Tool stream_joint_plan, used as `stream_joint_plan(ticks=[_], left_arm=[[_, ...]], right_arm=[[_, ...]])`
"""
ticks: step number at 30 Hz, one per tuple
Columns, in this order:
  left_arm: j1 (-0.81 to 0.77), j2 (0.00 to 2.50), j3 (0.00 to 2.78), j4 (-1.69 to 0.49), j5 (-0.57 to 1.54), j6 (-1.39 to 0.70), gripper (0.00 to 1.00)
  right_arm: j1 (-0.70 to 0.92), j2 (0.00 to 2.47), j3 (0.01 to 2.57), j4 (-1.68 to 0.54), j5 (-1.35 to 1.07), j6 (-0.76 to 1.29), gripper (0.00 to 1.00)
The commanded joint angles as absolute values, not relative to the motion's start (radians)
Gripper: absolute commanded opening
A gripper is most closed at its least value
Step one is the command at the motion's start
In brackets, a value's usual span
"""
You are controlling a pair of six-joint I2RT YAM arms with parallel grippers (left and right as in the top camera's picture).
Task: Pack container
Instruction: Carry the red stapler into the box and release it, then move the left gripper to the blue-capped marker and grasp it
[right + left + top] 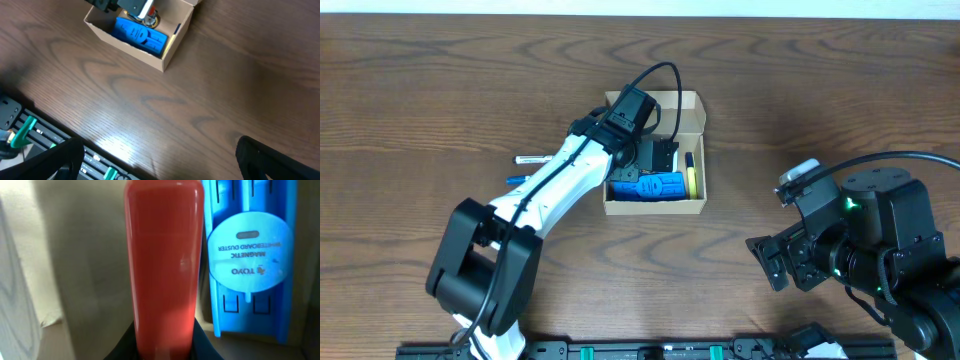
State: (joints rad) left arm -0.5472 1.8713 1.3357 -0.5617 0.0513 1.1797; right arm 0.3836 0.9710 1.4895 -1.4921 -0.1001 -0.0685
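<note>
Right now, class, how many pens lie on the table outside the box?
2. A white pen lies left of the box; a blue pen lies just below it in the overhead view, beside the left arm. The arm may hide others.

The red marker (pixel 164 265) in the left claw (pixel 162 347) is smooth, faintly glossy plastic. Beside it the blue duster (pixel 250 255) is moulded plastic. The container (pixel 655 208) around the claw is matt cardboard.

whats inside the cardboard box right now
A blue whiteboard duster, a yellow item beside it, and a red marker in the left gripper. The gripper hides the rest of the box.
</note>
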Motion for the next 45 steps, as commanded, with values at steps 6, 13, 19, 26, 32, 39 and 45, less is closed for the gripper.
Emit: stream_joint_plan(ticks=[6, 13, 19, 26, 32, 39, 45], left_arm=[[-0.55, 1.902, 1.36, -0.548, 0.043, 1.19, 0.13], [-0.55, 1.902, 1.36, -0.544, 0.04, 1.119, 0.53], [-0.556, 1.885, 1.374, -0.559, 0.041, 0.95, 0.53], [-0.572, 1.756, 1.465, -0.685, 0.041, 0.752, 0.58], [-0.549, 1.576, 1.491, -0.774, 0.015, 0.615, 0.59], [-0.427, 1.442, 1.491, -0.919, -0.034, 0.222, 0.58], [-0.255, 1.452, 1.486, -1.005, -0.052, -0.21, 0.68]], right_arm=[[0.374, 0.969, 1.492, -1.493, -0.097, -0.057, 0.99], [0.374, 0.969, 1.492, -1.493, -0.097, -0.057, 0.99], [0.374, 0.969, 1.492, -1.493, -0.097, -0.057, 0.99], [0.374, 0.969, 1.492, -1.493, -0.097, -0.057, 0.99], [0.374, 0.969, 1.492, -1.493, -0.097, -0.057, 0.99], [0.374, 0.969, 1.492, -1.493, -0.097, -0.057, 0.99], [0.374, 0.969, 1.492, -1.493, -0.097, -0.057, 0.99]])
